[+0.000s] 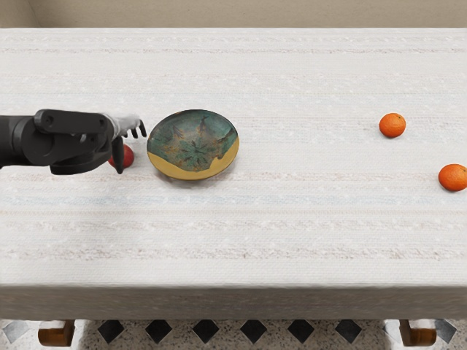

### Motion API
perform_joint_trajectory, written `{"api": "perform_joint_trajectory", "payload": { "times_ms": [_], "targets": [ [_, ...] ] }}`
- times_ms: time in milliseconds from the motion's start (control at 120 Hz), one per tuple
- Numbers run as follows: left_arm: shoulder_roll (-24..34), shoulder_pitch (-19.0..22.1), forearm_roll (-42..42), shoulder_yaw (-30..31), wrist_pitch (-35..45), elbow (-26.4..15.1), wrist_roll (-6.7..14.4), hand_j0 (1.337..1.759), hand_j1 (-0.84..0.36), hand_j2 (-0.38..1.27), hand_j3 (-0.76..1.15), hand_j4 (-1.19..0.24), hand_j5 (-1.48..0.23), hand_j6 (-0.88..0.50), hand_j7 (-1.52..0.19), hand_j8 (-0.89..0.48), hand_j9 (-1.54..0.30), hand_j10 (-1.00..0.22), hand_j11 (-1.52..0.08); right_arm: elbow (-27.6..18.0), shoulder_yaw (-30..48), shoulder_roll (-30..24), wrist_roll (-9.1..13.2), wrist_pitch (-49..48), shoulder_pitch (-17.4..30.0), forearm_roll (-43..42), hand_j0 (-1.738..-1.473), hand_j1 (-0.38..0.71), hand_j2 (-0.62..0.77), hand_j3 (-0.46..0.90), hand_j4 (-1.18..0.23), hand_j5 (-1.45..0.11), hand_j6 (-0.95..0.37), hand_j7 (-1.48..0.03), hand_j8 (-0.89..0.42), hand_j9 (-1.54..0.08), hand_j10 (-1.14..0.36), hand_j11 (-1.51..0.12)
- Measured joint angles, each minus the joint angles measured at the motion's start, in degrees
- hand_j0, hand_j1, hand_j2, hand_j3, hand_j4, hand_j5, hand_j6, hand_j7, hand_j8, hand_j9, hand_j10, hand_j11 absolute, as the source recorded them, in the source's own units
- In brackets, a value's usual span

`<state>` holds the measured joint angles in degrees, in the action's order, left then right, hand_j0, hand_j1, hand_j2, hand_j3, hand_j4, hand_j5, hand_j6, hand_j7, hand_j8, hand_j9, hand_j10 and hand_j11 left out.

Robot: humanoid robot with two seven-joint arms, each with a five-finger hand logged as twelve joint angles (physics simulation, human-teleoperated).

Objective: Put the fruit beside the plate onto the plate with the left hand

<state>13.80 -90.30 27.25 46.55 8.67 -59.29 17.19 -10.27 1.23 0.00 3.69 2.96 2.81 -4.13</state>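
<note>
Nearest the camera runs the front edge of the table point(233, 299), with a strip of checkered floor point(255, 332) showing beneath it.

Well back from that edge, on the table's left part, sits the red fruit point(127, 156), small and round. It rests on the cloth just beside the left rim of the plate point(193, 144), with a thin gap between them. Only its right half shows, because the left hand point(120, 131) covers the rest from above and from the left. That hand is unclenched. Its fingers point(139, 131) fan out loosely toward the plate, and one dark digit hangs down across the front of the fruit. As far as this view shows, nothing is gripped.

The relation that matters is simple. The fruit lies directly under and slightly in front of the palm, and the plate is immediately to its right along the line the forearm already points. Being round, the fruit has no long axis to line up with. The coming move looks like a closing of the fingers, then a small lift and a short carry rightward over the rim.

Two oranges point(392, 125) point(453, 177) lie well apart at the far right, nowhere near the plate. No right arm is in view.
</note>
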Motion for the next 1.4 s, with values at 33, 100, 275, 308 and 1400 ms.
{"api": "perform_joint_trajectory", "payload": {
  "times_ms": [33,100,275,308,1400],
  "targets": [
    [0.00,0.14,0.00,0.03,0.06,0.02,-0.03,1.658,-0.04,0.07,0.00,-0.33,-0.42,-0.33,-0.42,-0.33,-0.42,-0.33,-0.42,0.00,0.00,0.00,0.00,-0.02,0.00,0.00,-1.658,-0.32,-0.01,0.00,-0.03,-0.03,-0.03,-0.03,-0.03,-0.03,-0.03,-0.03],
    [0.08,0.39,-0.05,0.11,0.13,0.07,-0.14,1.658,-0.05,0.07,0.00,-0.34,-0.44,-0.34,-0.44,-0.34,-0.44,-0.34,-0.44,0.01,0.00,0.00,0.00,-0.02,0.00,0.00,-1.658,-0.32,-0.01,0.00,-0.03,-0.03,-0.03,-0.03,-0.03,-0.03,-0.03,-0.03],
    [0.26,0.82,-1.29,0.38,0.19,0.43,-0.49,1.658,-0.07,0.07,0.00,-0.35,-0.45,-0.35,-0.45,-0.35,-0.45,-0.35,-0.45,0.00,0.00,0.00,0.00,-0.01,0.00,0.00,-1.658,-0.32,-0.01,0.00,-0.03,-0.03,-0.03,-0.03,-0.03,-0.03,-0.03,-0.03],
    [0.26,0.83,-1.39,0.40,0.20,0.47,-0.51,1.658,-0.07,0.07,0.00,-0.35,-0.45,-0.35,-0.45,-0.35,-0.45,-0.35,-0.45,0.00,0.00,0.00,0.00,-0.01,0.00,0.00,-1.658,-0.32,-0.01,0.00,-0.03,-0.03,-0.03,-0.03,-0.03,-0.03,-0.03,-0.03],
    [0.35,1.62,-1.92,1.14,3.08,1.36,-1.46,1.657,-0.28,0.29,0.00,-0.59,-0.73,-0.54,-0.74,-0.49,-0.75,-0.57,-0.75,0.00,0.00,0.00,0.00,-0.02,0.00,0.00,-1.658,-0.32,-0.01,0.00,-0.03,-0.03,-0.03,-0.03,-0.03,-0.03,-0.03,-0.03]
  ]
}}
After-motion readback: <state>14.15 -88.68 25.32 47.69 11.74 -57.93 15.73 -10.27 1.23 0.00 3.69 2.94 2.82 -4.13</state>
